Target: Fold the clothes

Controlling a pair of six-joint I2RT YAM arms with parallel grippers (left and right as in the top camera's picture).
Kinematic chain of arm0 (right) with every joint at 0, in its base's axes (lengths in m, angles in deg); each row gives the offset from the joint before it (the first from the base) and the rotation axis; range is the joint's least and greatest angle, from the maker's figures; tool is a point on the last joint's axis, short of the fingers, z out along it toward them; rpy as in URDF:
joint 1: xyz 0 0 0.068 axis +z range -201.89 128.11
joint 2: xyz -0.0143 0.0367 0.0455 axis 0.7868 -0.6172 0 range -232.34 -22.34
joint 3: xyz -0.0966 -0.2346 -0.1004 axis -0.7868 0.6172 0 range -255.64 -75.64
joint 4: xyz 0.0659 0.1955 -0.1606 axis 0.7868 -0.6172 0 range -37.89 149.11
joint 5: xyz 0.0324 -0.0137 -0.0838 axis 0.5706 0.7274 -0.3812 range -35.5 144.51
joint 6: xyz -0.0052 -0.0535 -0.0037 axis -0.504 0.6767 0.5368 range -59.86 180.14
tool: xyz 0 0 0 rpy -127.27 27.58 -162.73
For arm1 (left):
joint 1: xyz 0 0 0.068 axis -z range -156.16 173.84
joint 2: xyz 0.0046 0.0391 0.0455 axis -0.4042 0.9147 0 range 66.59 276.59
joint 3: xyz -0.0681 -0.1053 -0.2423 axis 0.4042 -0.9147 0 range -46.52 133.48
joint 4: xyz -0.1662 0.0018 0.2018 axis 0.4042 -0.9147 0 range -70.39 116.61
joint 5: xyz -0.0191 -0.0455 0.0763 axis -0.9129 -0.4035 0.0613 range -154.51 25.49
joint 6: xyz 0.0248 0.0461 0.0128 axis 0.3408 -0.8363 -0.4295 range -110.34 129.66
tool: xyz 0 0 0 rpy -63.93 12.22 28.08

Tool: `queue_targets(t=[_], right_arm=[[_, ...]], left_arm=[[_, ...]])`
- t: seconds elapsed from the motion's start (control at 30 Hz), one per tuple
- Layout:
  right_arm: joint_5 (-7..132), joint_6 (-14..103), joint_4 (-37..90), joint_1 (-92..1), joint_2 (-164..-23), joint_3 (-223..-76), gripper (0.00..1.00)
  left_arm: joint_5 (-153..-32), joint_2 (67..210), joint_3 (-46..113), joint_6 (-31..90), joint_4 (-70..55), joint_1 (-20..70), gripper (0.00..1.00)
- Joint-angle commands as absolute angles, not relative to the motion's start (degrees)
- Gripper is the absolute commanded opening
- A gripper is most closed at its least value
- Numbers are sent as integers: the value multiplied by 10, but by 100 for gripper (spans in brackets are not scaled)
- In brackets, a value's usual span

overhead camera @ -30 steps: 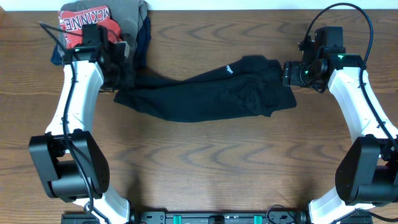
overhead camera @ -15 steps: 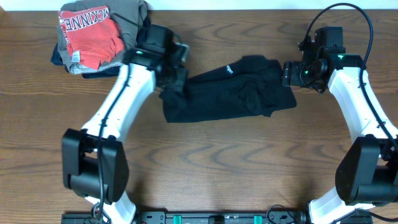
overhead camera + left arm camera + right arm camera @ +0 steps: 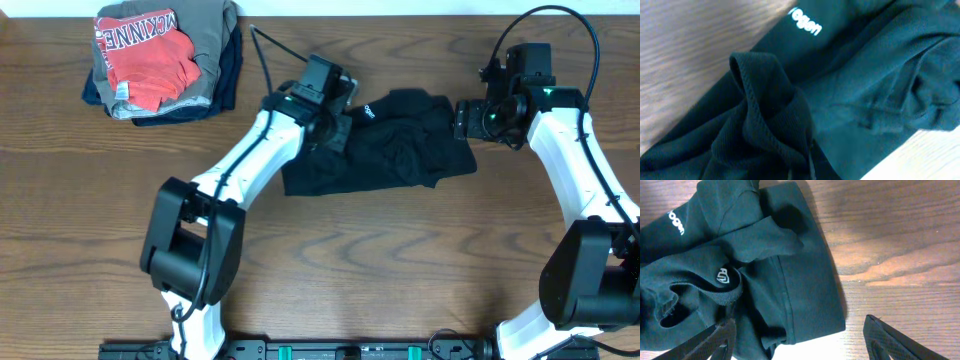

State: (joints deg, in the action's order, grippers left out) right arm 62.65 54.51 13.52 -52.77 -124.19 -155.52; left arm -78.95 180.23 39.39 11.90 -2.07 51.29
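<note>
The black top (image 3: 400, 155) lies bunched at the table's back centre, with white lettering (image 3: 368, 112) near its upper left. My left gripper (image 3: 332, 132) is over the top's left part, shut on a gathered fold of the black fabric. In the left wrist view the top (image 3: 865, 100) fills the frame and the fingers (image 3: 800, 172) are mostly buried in the fold. My right gripper (image 3: 462, 120) is at the top's right edge. In the right wrist view it (image 3: 800, 340) is open, its fingers spread either side of the top's hem corner (image 3: 805, 295).
A stack of folded clothes (image 3: 205, 60) with a red shirt (image 3: 145, 55) on it sits at the back left corner. Bare wooden table (image 3: 350, 260) runs along the front and to the right of the top.
My left gripper has swung right from beside the folded stack, carrying the top's left end over onto its middle. The top now looks much shorter. The right arm has not moved.
</note>
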Motion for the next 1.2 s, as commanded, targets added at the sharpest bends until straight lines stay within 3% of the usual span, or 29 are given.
queue_targets(t=[0.0,0.13,0.17,0.2,0.23,0.6,1.17], right_arm=[[629,540,134,-526,-1247,-1561,80],[629,540,135,-526,-1247,-1561,80],[629,540,135,-526,-1247,-1561,80],[629,540,135,-526,-1247,-1561,80],[629,540,135,-526,-1247,-1561,82],[598,540,142,-534,-1248,-1560,86],[656,573,229,-557,-1388,-1559,86]], left_arm=[[-789,1813,400,137,2,524,6],[-789,1815,400,140,35,527,8],[-789,1815,400,143,40,527,36],[-789,1815,400,147,43,527,81],[-789,1815,400,147,44,527,98],[-789,1742,401,147,-6,488,98],[-743,1662,401,104,-217,280,98]])
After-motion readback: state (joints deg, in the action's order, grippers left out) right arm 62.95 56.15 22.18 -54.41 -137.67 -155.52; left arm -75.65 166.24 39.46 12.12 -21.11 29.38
